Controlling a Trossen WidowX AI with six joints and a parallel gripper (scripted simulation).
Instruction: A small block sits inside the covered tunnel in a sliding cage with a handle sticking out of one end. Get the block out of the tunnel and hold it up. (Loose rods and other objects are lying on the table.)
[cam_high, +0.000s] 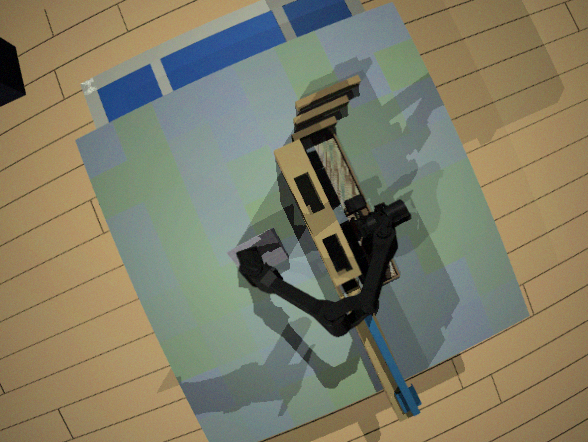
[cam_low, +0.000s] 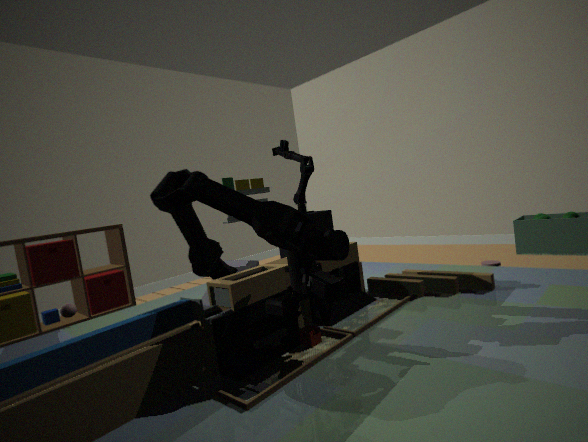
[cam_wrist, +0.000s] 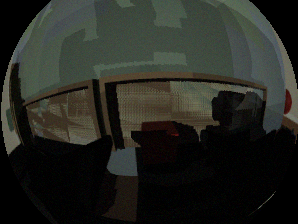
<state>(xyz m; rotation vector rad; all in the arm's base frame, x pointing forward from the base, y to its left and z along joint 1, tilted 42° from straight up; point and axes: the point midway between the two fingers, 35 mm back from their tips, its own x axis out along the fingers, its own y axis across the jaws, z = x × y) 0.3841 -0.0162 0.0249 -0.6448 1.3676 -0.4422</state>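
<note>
Floorboards (cam_high: 45, 320) (cam_low: 425, 252) are partly covered by a patchwork surface (cam_high: 180, 200) (cam_low: 465, 395). Close access is hemmed in by the slotted tunnel (cam_high: 316, 220) (cam_low: 265, 289). Beside it, the red block (cam_low: 313, 336) (cam_wrist: 159, 150) is seen over the rimmed tray (cam_low: 295, 372) (cam_wrist: 185, 77), beneath the gripper (cam_low: 304, 322), whose fingers are spread, with nothing held.

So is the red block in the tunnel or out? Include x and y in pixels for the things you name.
Out. The red block (cam_low: 313, 338) (cam_wrist: 159, 127) shows in the open, by the wood-rimmed tray (cam_high: 350, 167) (cam_low: 300, 370) (cam_wrist: 185, 76) beside the tunnel (cam_high: 321, 220) (cam_low: 265, 290), not under its cover.
</note>
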